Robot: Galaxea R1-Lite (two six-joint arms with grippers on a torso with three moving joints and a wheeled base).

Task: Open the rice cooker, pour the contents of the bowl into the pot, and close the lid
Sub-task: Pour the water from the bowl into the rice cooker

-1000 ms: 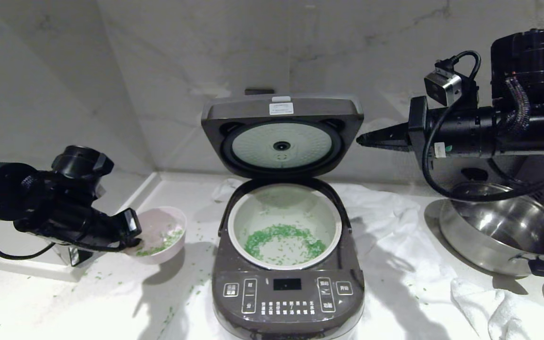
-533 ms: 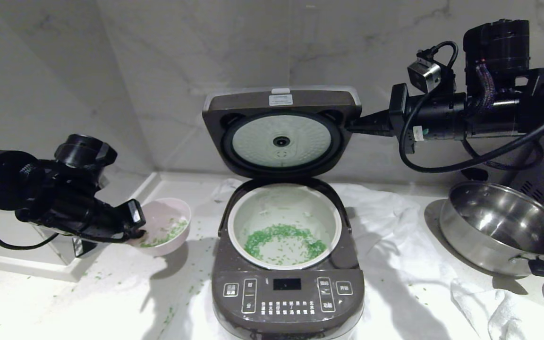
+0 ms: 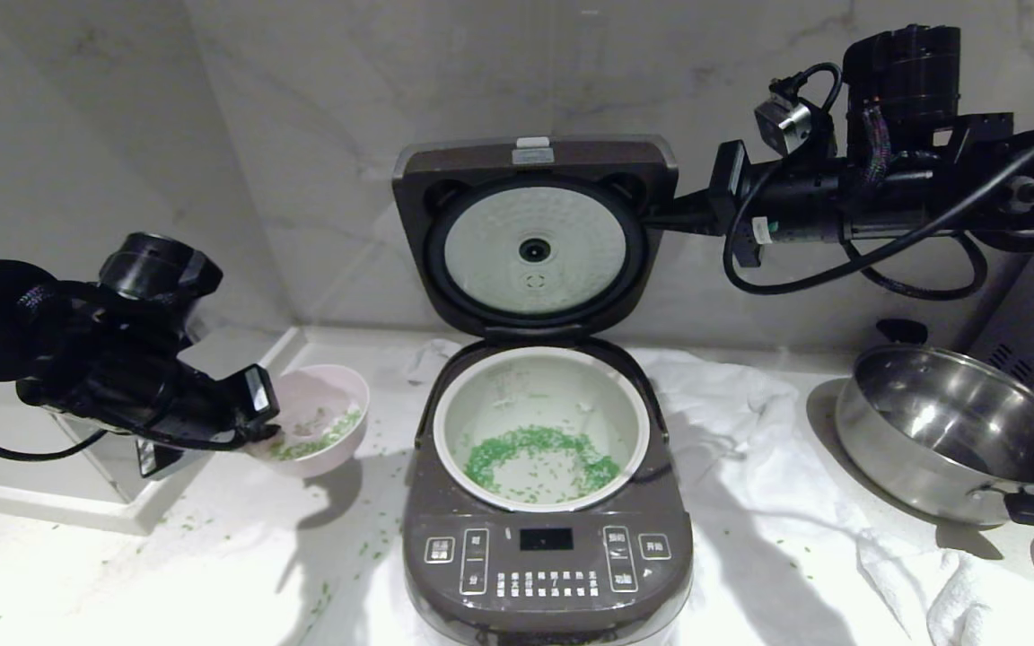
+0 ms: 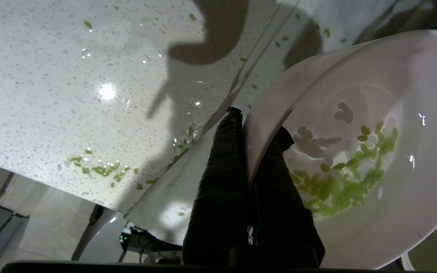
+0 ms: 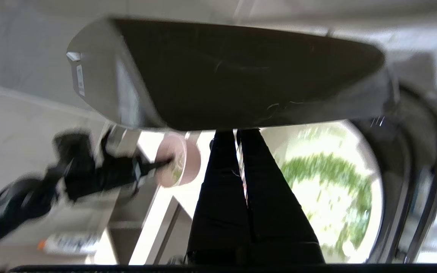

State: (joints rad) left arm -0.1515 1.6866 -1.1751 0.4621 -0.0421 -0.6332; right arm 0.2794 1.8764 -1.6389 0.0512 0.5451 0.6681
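left hand: my left hand [image 3: 258, 437] is pinched on the rim of the bowl [image 3: 324, 431], one finger inside and one finger [image 4: 218, 182] outside the wall, and it holds the bowl lifted above the table [image 3: 122, 574].
bowl: pale pink, tilted, just past my left fingertips; it hangs apart from the rice cooker [image 3: 548, 556], on the side of my left hand that faces the cooker.
contents: some green bits [image 4: 340, 178] lie in the low part of the bowl, near my inner finger; many more form a ring [image 3: 539, 458] at the bottom of the pot [image 3: 445, 422].
spilled bits: green flakes [image 4: 97, 168] are scattered on the table below my left hand.
right hand: my right hand [image 5: 237, 132] is up high, the two fingers pressed together with nothing between them; the tips are at the edge of the lid [image 3: 535, 238], and I cannot tell if they really touch it.
lid: it stands up open, the white dimpled disc [image 3: 530, 251] is turned to the front, just beyond my right fingertips.
pot: it sits open in the cooker, below my right hand.
steel pan: a shiny pan [image 3: 957, 440] stands on the table under my right arm, well apart from the cooker.
cloth: a white cloth [image 3: 750, 502] lies under and beside the cooker.
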